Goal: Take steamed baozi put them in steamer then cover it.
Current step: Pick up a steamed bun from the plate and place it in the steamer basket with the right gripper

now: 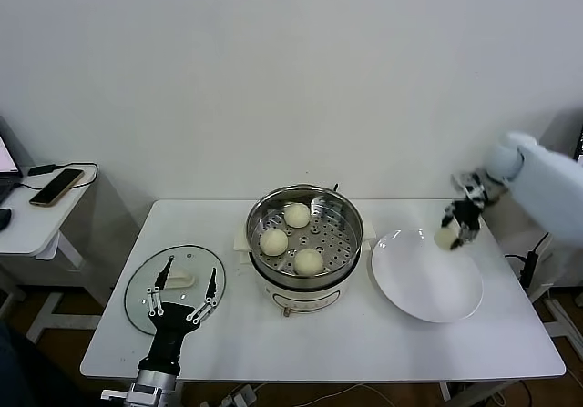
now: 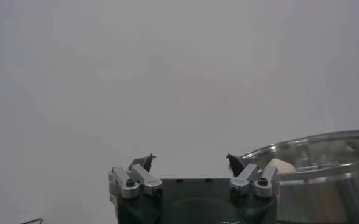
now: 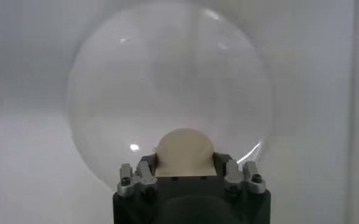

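Right arm is reaching in from the side, its pincer (image 1: 453, 228) gripping a baozi (image 1: 445, 237) above the plate (image 1: 428, 284) (left pincer (image 1: 187, 283) is idling wide open, holding nothing, over the lid (image 1: 146, 284)).

Steamer (image 1: 304, 243) – shiny steel pot, uncovered, mid-tabletop, perforated tray holding three pale round baozi (image 1: 273, 241). Fourth baozi (image 1: 445, 238) gripped in right hand (image 1: 453, 234) – above the plate's far rim.
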Controlling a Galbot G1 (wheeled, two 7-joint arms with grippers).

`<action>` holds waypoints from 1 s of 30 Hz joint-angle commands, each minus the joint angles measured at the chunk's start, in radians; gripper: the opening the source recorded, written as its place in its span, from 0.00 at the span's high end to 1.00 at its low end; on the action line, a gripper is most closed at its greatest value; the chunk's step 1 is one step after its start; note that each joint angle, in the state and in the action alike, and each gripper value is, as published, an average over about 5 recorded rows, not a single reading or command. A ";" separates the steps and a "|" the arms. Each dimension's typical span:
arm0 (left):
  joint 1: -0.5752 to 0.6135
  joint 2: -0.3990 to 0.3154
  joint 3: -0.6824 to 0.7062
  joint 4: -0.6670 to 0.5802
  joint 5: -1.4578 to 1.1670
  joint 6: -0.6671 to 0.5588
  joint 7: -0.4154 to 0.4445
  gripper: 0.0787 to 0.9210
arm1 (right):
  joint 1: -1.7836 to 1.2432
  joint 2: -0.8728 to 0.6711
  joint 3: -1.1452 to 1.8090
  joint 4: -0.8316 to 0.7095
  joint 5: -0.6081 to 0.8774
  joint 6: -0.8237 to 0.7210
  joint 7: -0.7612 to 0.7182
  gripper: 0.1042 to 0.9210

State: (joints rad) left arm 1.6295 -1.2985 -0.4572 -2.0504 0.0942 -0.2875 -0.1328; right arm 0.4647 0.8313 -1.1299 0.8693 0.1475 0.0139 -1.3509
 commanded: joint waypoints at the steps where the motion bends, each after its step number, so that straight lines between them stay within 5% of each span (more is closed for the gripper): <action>1: 0.001 0.002 0.003 -0.005 0.000 0.001 -0.001 0.12 | 0.373 0.132 -0.340 0.238 0.382 -0.136 -0.016 0.34; 16: 0.005 -0.007 -0.004 -0.012 0.001 -0.001 -0.005 0.12 | 0.275 0.400 -0.383 0.168 0.435 -0.186 0.093 0.35; 30: 0.000 -0.007 -0.009 -0.004 0.000 -0.001 -0.008 0.12 | 0.137 0.459 -0.377 0.070 0.361 -0.177 0.126 0.35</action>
State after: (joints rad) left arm 1.6322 -1.3061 -0.4649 -2.0572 0.0946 -0.2882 -0.1399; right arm 0.6626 1.2253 -1.4835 0.9780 0.5156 -0.1524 -1.2506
